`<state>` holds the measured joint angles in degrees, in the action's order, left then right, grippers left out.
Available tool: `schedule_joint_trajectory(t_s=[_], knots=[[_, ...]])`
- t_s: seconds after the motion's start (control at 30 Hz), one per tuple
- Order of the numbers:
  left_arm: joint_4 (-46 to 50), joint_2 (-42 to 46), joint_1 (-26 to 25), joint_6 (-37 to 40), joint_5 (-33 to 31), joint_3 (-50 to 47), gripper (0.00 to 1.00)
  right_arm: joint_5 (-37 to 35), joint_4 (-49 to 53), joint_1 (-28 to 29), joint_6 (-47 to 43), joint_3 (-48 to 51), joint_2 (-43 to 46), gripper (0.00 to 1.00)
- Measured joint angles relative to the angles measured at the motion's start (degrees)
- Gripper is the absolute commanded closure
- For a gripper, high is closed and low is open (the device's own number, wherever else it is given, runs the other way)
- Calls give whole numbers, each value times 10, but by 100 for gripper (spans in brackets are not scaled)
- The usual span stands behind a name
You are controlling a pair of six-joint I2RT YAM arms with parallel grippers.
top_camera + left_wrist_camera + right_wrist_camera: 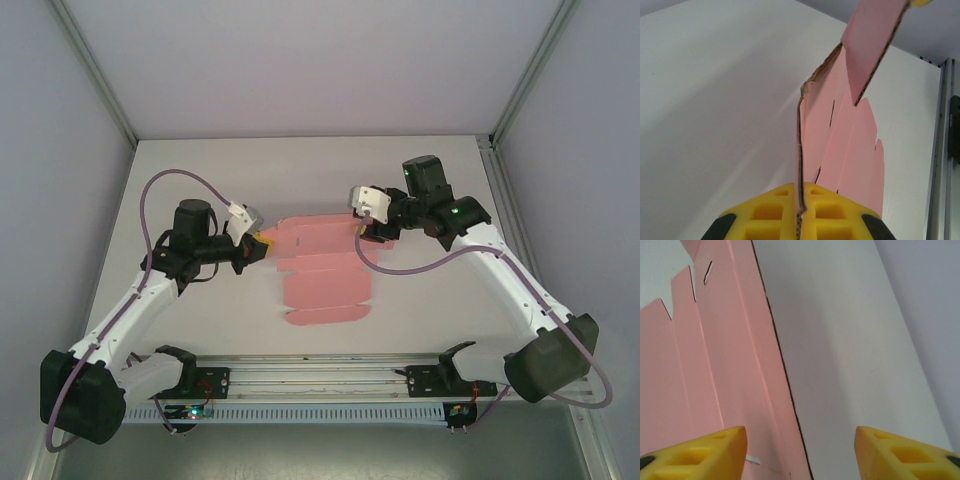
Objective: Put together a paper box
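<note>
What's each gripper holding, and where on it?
Left gripper pinches the paper box by its far-left edge; right gripper is open, holding nothing.

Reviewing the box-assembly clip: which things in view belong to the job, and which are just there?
Job:
- paper box, a flat pink sheet
- left gripper, shut on the sheet's edge
- right gripper, open over the opposite edge

Just there:
- table
- mounting rail at the near edge

plain pink paper box (325,270), yellow gripper (799,216) pads
</note>
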<state>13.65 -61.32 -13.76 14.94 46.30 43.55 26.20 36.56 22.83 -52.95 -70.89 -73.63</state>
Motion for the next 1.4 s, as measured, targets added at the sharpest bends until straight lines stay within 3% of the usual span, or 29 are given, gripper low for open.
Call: schedule_joint_trajectory(t_s=[0.13, 0.5, 0.7, 0.8, 0.87, 0.9, 0.93, 1.0, 1.1, 1.23, 1.4], knots=[[5, -6, 0, 1, 0, 0, 100, -19, 17, 9, -16, -14, -5, 69], [16, -8, 0, 7, 0, 0, 100, -81, 27, 52, -29, -22, -44, 72], [12, -8, 0, 3, -7, 0, 100, -160, -23, 87, -21, -8, -45, 94], [5, -9, 0, -30, -49, 0, 92, -234, -110, 121, -17, 44, -44, 94], [-1, -10, 0, -65, -94, -2, 56, -293, -200, 150, -17, 105, -38, 93], [-8, -10, 0, -86, -116, -5, 51, -323, -237, 164, -19, 136, -37, 93], [-16, -9, 0, -113, -143, -8, 37, -350, -270, 176, -19, 166, -37, 93], [-25, -6, 0, -154, -184, -16, 29, -402, -324, 196, -20, 218, -46, 94], [-24, 3, 0, -213, -245, -31, 0, -476, -399, 220, -25, 265, -76, 97], [-12, 10, 0, -287, -326, -36, 0, -537, -506, 235, -30, 301, -109, 97], [-2, -8, 0, -349, -374, -34, 0, -574, -649, 239, -32, 350, -136, 96]])
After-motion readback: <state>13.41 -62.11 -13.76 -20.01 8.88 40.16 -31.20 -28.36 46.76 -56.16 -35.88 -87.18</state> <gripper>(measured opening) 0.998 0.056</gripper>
